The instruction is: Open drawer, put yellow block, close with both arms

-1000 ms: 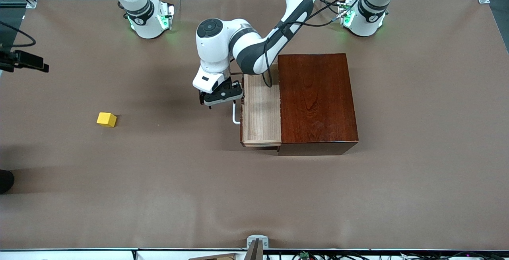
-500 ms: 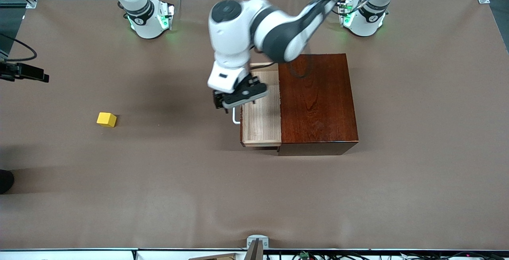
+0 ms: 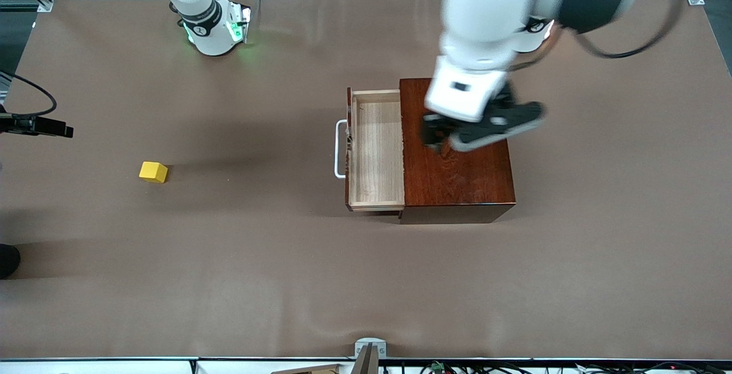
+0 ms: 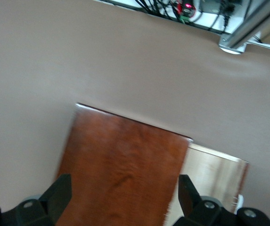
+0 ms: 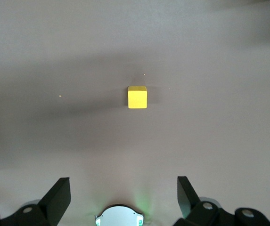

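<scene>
The yellow block (image 3: pixel 153 172) sits alone on the surface, well apart from the open drawer (image 3: pixel 376 151). Right end effector (image 5: pixel 124 197), released above it, should descend squarely astride it. Left end effector (image 3: pixel 477 134), released, hangs over the box.

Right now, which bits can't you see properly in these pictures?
- Right gripper: cut off by the front view's edge; its wrist view shows open fingers over the yellow block.
- Left gripper: blurred in the front view, over the wooden box; its wrist view shows open fingers.
- Part of the box's top: hidden under the left arm, front view.
- Drawer: its inner end sits inside the box; smeared in the left wrist view.
</scene>
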Controlling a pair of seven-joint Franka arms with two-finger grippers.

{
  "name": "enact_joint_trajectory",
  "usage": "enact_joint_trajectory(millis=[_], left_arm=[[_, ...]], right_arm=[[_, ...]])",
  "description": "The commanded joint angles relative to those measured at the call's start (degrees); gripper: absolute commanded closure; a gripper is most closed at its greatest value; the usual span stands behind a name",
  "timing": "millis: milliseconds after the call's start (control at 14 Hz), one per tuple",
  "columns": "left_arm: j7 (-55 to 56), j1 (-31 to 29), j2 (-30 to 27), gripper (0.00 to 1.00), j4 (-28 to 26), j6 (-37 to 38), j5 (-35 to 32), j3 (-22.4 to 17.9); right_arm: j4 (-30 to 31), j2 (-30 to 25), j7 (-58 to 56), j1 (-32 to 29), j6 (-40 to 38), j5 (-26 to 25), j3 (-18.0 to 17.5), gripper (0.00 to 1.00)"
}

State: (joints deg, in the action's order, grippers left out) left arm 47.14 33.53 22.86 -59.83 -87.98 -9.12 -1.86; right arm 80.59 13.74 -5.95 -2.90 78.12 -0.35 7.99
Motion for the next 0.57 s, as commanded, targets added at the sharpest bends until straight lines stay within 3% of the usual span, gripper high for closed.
enact_joint_trajectory(millis=[0,500], left_arm=[[-7.13,-5.03,-3.7,0.0,-1.95,1.15,-0.02,0.37],[-26.19,-18.49,-9.32,0.0,-2.83,9.23,1.12,0.9]], right_arm=[[-0.44,2.86,2.33,-0.53,0.63,1.14,-0.25,0.0],[3.24,5.86,5.6,-0.52,4.23,1.31,-0.34,0.0]])
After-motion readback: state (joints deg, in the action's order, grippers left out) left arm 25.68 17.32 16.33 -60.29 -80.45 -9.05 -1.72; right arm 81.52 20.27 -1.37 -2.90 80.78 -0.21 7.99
